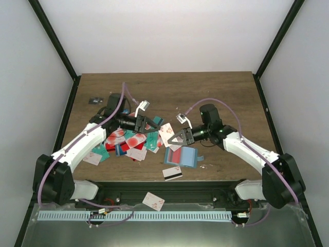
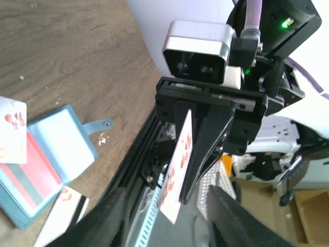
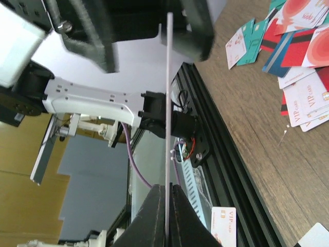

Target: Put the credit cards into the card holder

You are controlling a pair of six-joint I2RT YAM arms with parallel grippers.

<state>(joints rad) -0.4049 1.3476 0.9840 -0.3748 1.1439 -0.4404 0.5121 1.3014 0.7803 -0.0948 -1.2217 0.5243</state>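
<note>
The right gripper (image 1: 178, 138) pinches a thin white red-spotted plastic card (image 2: 177, 170), probably to slide it into the open teal-blue card holder (image 2: 56, 149); the left gripper (image 2: 167, 195) is partly open.

Losing part of the card holder (image 2: 87, 146) past the left wrist view's left edge. Blurring the fingers (image 2: 110, 218) of the left gripper (image 2: 167, 226) there, one covering part of a striped card (image 2: 64, 206). Showing the white card (image 3: 168, 103) edge-on only in the right wrist view, hiding its face. Failing to resolve a small dark thing (image 1: 95, 100) at the far left
</note>
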